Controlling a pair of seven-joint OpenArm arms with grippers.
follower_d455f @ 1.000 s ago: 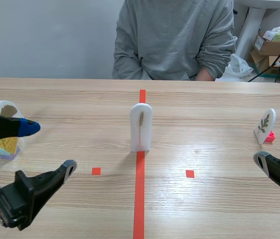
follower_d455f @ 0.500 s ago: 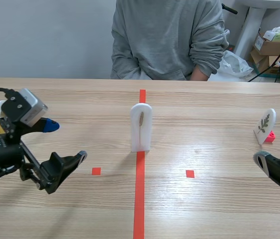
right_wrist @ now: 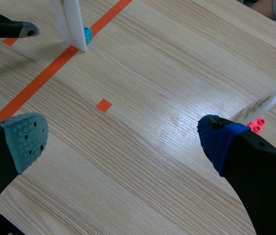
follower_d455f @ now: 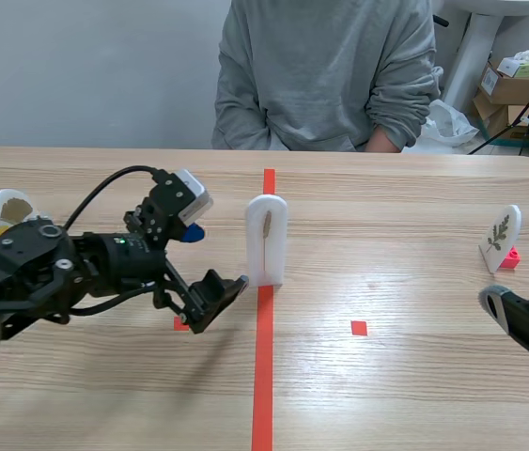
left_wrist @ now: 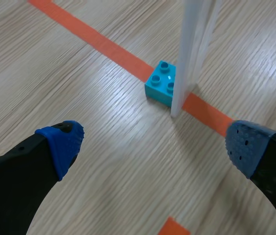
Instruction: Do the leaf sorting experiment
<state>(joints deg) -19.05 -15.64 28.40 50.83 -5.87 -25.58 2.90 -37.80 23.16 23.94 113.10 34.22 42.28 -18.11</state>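
On the centre tape line (follower_d455f: pixel 263 376): white leaf card (follower_d455f: pixel 267 240) upright, foot against a teal block (left_wrist: pixel 161 83).
Left gripper (follower_d455f: pixel 214 257): fingers wide apart, holding nothing, at the card's 8 o'clock, just beside it.
Right gripper (right_wrist: pixel 123 139): fingers apart, holding nothing, low at the table's 4 o'clock.
Second leaf card (follower_d455f: pixel 501 235): table's 3 o'clock, on a red block (follower_d455f: pixel 509 256).
Third card (follower_d455f: pixel 8 209): 9 o'clock.
Person (follower_d455f: pixel 325 75): seated at 12 o'clock.

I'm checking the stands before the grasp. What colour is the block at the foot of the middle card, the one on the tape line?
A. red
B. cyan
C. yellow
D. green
B: the left wrist view shows a cyan block against the foot of the card, ahead of the open left gripper.
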